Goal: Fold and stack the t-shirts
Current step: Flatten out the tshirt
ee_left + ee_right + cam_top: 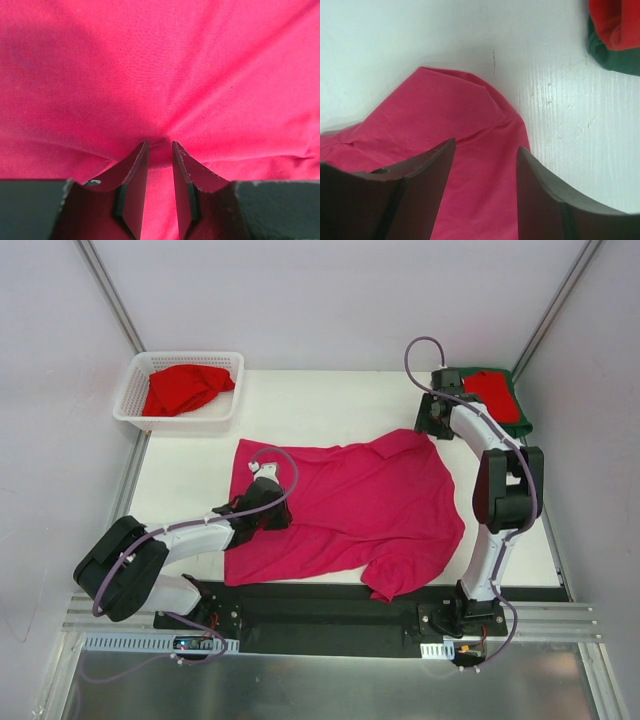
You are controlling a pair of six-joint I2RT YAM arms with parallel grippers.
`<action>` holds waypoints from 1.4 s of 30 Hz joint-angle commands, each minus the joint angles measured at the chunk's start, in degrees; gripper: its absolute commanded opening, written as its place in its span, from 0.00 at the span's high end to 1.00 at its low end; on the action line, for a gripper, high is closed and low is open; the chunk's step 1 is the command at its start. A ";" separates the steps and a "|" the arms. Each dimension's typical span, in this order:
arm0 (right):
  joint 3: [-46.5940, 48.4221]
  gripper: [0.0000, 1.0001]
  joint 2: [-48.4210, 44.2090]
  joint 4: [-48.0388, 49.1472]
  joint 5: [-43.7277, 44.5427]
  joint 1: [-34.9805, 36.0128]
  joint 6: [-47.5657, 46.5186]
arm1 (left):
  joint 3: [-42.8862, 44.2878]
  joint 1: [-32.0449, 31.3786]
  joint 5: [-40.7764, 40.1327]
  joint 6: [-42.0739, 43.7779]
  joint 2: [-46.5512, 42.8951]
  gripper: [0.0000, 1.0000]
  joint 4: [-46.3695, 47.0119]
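A magenta-pink t-shirt [360, 510] lies spread over the middle of the white table [330, 400]. My left gripper [268, 502] rests on its left part. In the left wrist view the left gripper [160, 142] is shut on a small fold of the magenta cloth [160, 65], with creases running into the narrow gap. My right gripper [435, 425] hovers at the shirt's far right corner. It stands open [487, 145] over the sleeve [445, 115], with nothing pinched. A folded red t-shirt [492, 392] lies on a dark green t-shirt [524, 427] at the far right.
A white lattice basket [190, 358] at the far left holds a crumpled red t-shirt [185, 388]. The red [615, 22] and green [615, 60] stack shows at the right wrist view's top right corner. A black rail [350, 605] runs along the table's near edge.
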 commanded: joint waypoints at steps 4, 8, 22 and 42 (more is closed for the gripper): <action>1.15 0.44 1.59 0.24 -0.55 -1.05 0.72 | -1.78 -0.50 -2.02 0.11 -0.41 0.74 -6.10; 1.06 0.45 2.47 0.85 -2.04 -1.92 1.16 | -2.04 -0.41 -2.29 0.02 -0.77 0.74 -6.28; -0.17 0.48 3.71 3.58 -7.31 -3.07 1.52 | -2.04 -0.41 -2.46 -0.07 -1.21 0.74 -6.72; -1.14 0.64 4.85 5.07 -11.10 -3.86 2.40 | -2.04 -0.41 -2.90 0.11 -2.00 0.74 -7.33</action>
